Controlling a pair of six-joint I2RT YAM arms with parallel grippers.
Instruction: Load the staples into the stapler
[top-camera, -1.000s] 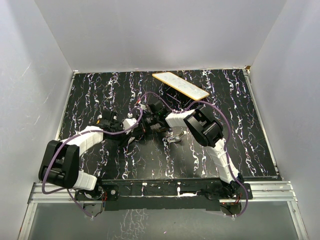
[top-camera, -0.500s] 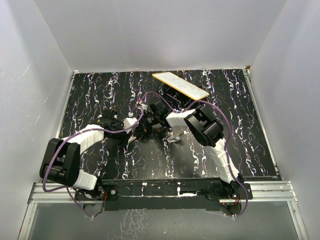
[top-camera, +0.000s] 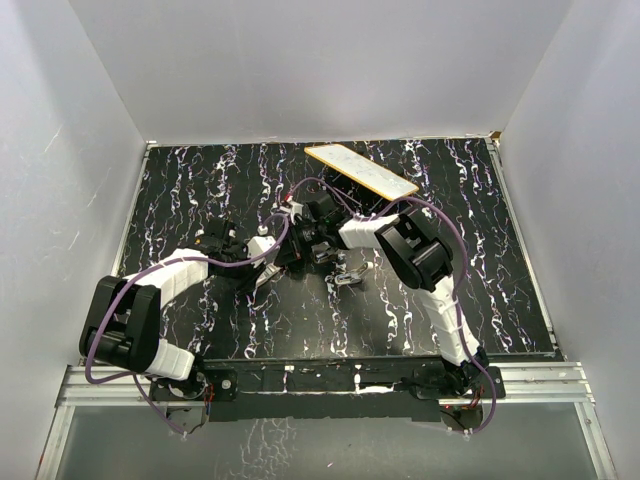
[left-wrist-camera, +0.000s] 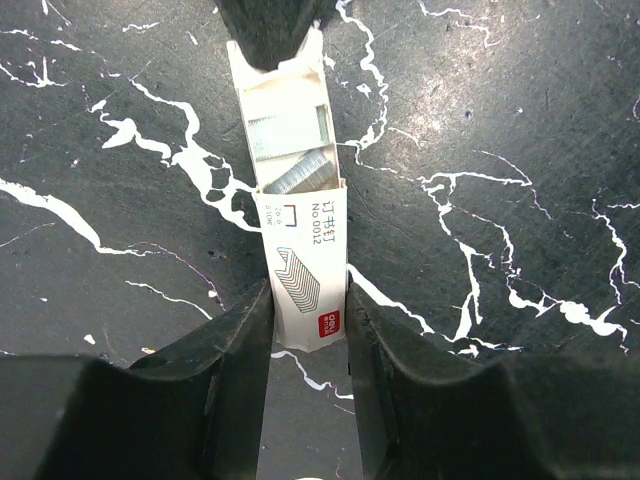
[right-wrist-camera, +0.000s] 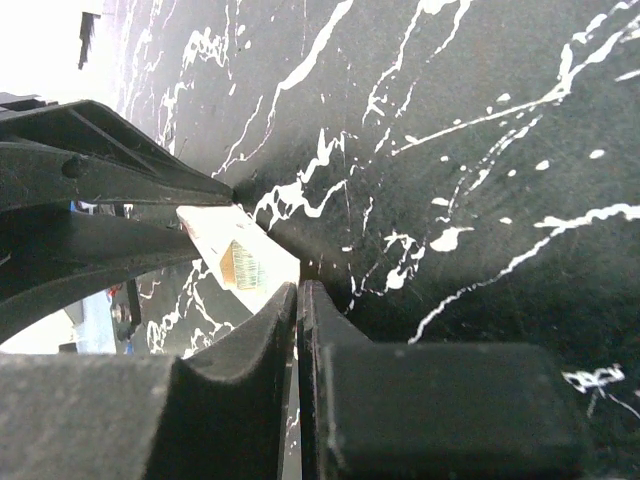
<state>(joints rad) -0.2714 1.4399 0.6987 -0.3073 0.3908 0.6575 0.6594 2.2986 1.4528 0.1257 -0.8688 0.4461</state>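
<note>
A small white staple box (left-wrist-camera: 305, 270) lies on the black marbled table, and my left gripper (left-wrist-camera: 308, 320) is shut on its sleeve. The inner tray (left-wrist-camera: 285, 110) is slid out and shows silver staple strips (left-wrist-camera: 300, 172). My right gripper (right-wrist-camera: 299, 290) is shut on the tray's far end; it shows as a dark shape at the top of the left wrist view (left-wrist-camera: 270, 25). The box also shows in the right wrist view (right-wrist-camera: 235, 255). The whitish-silver mini stapler (top-camera: 348, 276) lies on the table just right of both grippers (top-camera: 285, 248), apart from them.
A long flat yellow-edged board (top-camera: 360, 170) lies at the back of the table. White walls enclose the table on three sides. Purple cables loop over both arms above the table's middle.
The right arm's wrist and elbow have shifted slightly to the right and back. The left gripper has stayed in place. The stapler has not moved.
</note>
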